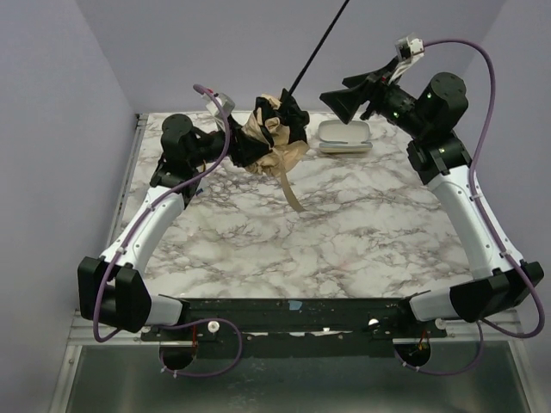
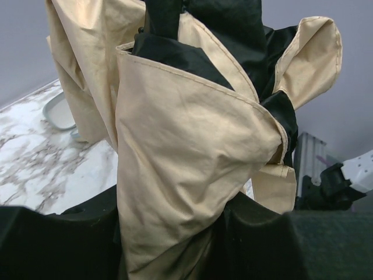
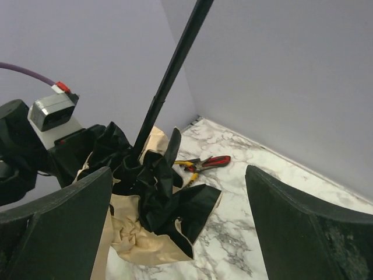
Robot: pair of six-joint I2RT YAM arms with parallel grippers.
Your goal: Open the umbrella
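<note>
The umbrella (image 1: pixel 271 133) is a crumpled bundle of beige and black fabric held up over the back middle of the table. Its thin black shaft (image 1: pixel 317 45) slants up and right out of the top view, and a beige strap (image 1: pixel 291 191) hangs down toward the marble. My left gripper (image 1: pixel 225 129) is shut on the beige canopy fabric (image 2: pixel 186 175), which fills the space between its black fingers (image 2: pixel 262 239). My right gripper (image 1: pixel 340 96) hovers to the right of the bundle, apart from it, jaws wide open and empty. In the right wrist view the shaft (image 3: pixel 169 76) rises between its fingers (image 3: pixel 303 227).
A white oval case (image 1: pixel 345 136) lies at the back of the marble table (image 1: pixel 344 232), just below the right gripper. Red-and-yellow pliers (image 3: pixel 201 165) lie on the table behind the umbrella near the back wall. Grey walls close in the back and sides.
</note>
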